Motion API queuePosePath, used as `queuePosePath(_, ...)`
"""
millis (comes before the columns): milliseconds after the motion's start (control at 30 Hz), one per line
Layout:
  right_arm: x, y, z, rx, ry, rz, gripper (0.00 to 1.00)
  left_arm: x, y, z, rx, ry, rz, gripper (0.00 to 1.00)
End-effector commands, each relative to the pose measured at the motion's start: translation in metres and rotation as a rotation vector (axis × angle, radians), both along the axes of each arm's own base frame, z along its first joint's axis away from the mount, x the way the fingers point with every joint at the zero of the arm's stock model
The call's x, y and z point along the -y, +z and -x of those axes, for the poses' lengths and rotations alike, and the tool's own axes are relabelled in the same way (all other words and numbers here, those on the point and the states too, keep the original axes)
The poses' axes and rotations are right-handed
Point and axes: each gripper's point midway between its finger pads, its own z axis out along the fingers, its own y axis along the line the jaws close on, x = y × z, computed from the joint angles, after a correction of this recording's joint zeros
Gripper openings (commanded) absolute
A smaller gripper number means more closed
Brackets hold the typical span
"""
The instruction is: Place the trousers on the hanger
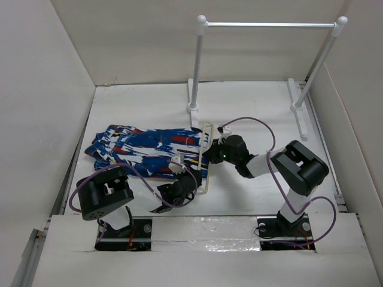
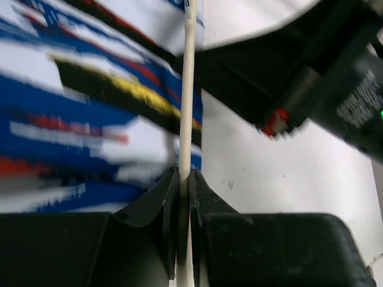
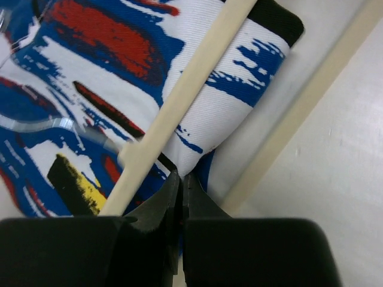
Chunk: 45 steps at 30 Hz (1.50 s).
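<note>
The blue trousers (image 1: 143,146) with white, red, black and yellow streaks lie folded on the table left of centre. The cream hanger (image 1: 207,156) lies at their right end, with cloth passing through it. My left gripper (image 1: 192,177) is shut on the hanger's lower bar (image 2: 187,107), seen edge-on as a pale stick over the trousers (image 2: 72,119). My right gripper (image 1: 207,153) is shut on a fold of the trousers (image 3: 239,84) that lies under one hanger bar (image 3: 179,101); a second bar (image 3: 311,101) runs beside it.
A white tubular rack (image 1: 269,25) with ball-capped posts stands at the back right, its feet (image 1: 192,104) on the table. White walls enclose the table on the left, back and right. The right arm's dark body (image 2: 299,72) is close to the hanger in the left wrist view.
</note>
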Motion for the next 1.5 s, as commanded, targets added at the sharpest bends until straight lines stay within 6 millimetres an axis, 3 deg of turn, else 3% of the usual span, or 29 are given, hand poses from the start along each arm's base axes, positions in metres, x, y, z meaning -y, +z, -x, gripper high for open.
queuePosePath(0,0.007,0.030,0.018,0.037,0.027,-0.098,0.00,-0.006,0.006,-0.014,0.037,0.069,-0.052,0.00)
queuePosePath(100,0.031,0.041,0.028,0.038,0.018,-0.116,0.00,-0.014,0.005,-0.022,0.040,0.108,-0.082,0.00)
queuePosePath(267,0.055,0.055,0.047,0.051,0.021,-0.120,0.00,-0.018,0.002,-0.028,0.037,0.125,-0.100,0.00)
queuePosePath(367,0.080,0.064,0.039,0.075,-0.057,-0.128,0.00,-0.020,-0.005,-0.026,0.026,0.122,-0.119,0.00)
queuePosePath(533,0.126,0.094,0.035,0.142,-0.139,-0.112,0.00,-0.043,-0.018,-0.020,0.004,0.167,-0.162,0.00)
queuePosePath(600,0.155,0.094,0.030,0.134,-0.222,-0.083,0.00,-0.051,-0.018,-0.018,0.007,0.167,-0.176,0.00)
queuePosePath(700,0.190,0.114,0.025,0.197,-0.292,-0.082,0.00,-0.057,-0.023,-0.013,-0.006,0.153,-0.197,0.00)
queuePosePath(867,0.201,0.132,0.017,0.209,-0.265,-0.116,0.00,-0.048,-0.034,-0.001,-0.018,0.113,-0.237,0.00)
queuePosePath(900,0.203,0.129,0.018,0.185,-0.267,-0.105,0.00,-0.054,-0.044,0.001,-0.062,0.147,-0.266,0.00)
queuePosePath(1000,0.213,0.130,0.018,0.186,-0.296,-0.094,0.00,-0.071,-0.048,0.001,-0.072,0.211,-0.290,0.00)
queuePosePath(1233,0.267,0.107,0.026,0.146,-0.447,-0.070,0.00,-0.090,-0.018,-0.017,-0.032,0.279,-0.250,0.00)
queuePosePath(1400,0.276,0.103,0.028,0.129,-0.473,-0.068,0.00,-0.096,-0.013,-0.022,-0.016,0.280,-0.277,0.00)
queuePosePath(1467,0.269,0.103,0.028,0.123,-0.439,-0.077,0.00,-0.090,-0.012,-0.020,-0.009,0.244,-0.250,0.00)
